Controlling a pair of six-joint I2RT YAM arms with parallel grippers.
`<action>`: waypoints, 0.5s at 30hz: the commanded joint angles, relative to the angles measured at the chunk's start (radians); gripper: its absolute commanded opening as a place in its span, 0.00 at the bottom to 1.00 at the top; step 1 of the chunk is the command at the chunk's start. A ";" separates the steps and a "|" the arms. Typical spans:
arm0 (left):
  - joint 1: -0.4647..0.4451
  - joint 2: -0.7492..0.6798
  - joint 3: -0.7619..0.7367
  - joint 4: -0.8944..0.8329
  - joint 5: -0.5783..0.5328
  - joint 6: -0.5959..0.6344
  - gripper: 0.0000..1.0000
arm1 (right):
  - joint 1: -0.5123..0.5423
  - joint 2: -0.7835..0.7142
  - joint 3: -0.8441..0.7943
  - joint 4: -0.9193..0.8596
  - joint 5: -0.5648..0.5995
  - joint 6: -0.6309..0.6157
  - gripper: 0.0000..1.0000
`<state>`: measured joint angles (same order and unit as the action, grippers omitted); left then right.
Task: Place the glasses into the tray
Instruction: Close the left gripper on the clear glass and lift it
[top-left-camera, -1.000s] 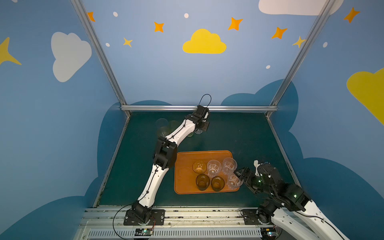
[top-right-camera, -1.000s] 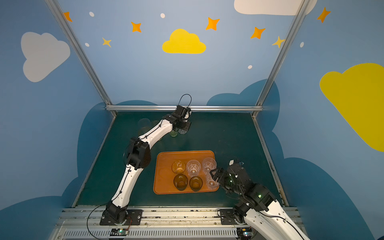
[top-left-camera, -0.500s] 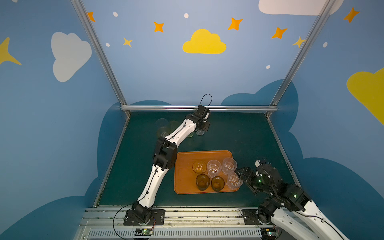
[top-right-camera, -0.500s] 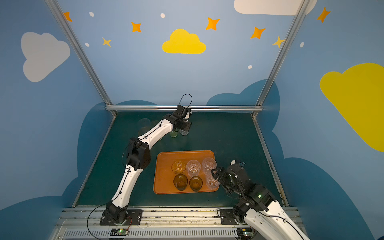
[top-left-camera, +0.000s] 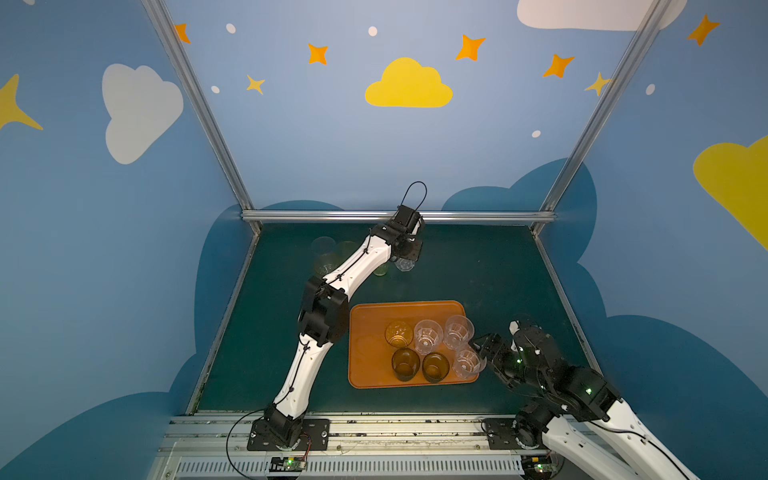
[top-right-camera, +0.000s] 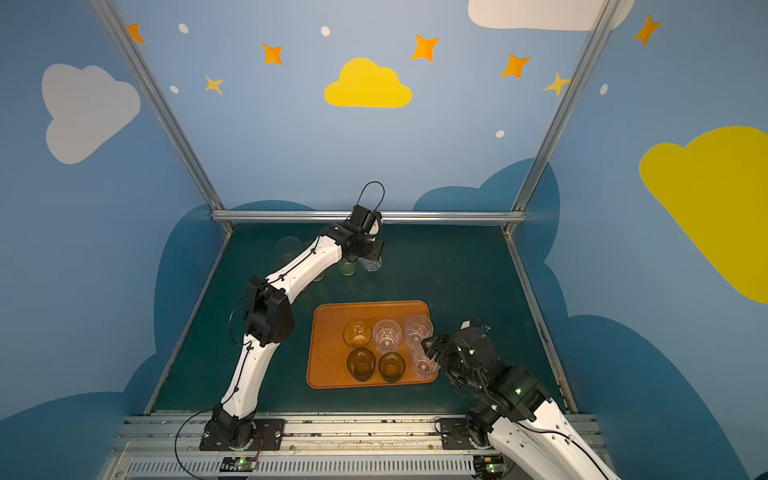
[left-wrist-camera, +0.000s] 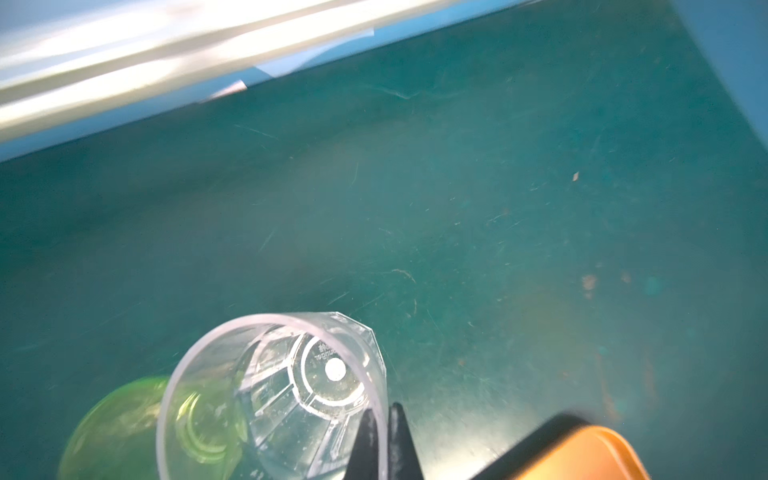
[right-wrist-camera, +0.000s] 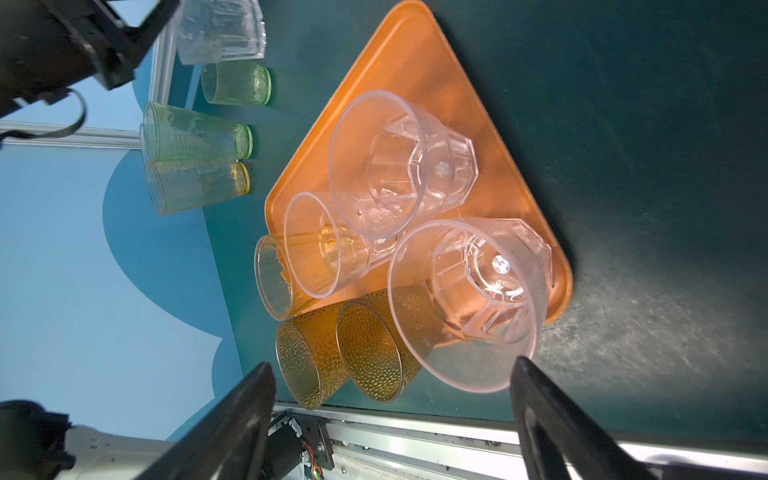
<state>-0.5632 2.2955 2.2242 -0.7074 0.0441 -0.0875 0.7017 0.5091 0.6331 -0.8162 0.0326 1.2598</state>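
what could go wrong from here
The left pincer grips the clear glass only by its rim, so it may slip or swing. The green glass stands right beside it and could get knocked. The open right pincer sits close to the corner glass on the tray; a nudge might tip it.

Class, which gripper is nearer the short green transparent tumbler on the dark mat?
Left. The left gripper pinches a clear faceted tumbler just beside the green tumbler; the right gripper hangs open far off, at the near right corner of the orange tray.
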 joint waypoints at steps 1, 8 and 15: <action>-0.004 -0.099 -0.044 0.023 0.007 -0.037 0.04 | -0.004 0.006 0.034 0.017 -0.007 -0.006 0.87; -0.033 -0.205 -0.122 -0.003 -0.035 -0.053 0.04 | -0.004 0.004 0.034 0.045 -0.012 -0.029 0.87; -0.063 -0.348 -0.275 0.012 -0.056 -0.083 0.04 | -0.004 0.023 0.033 0.070 -0.058 -0.019 0.87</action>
<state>-0.6163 2.0117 1.9751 -0.7052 0.0139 -0.1520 0.7017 0.5167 0.6357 -0.7689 0.0021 1.2491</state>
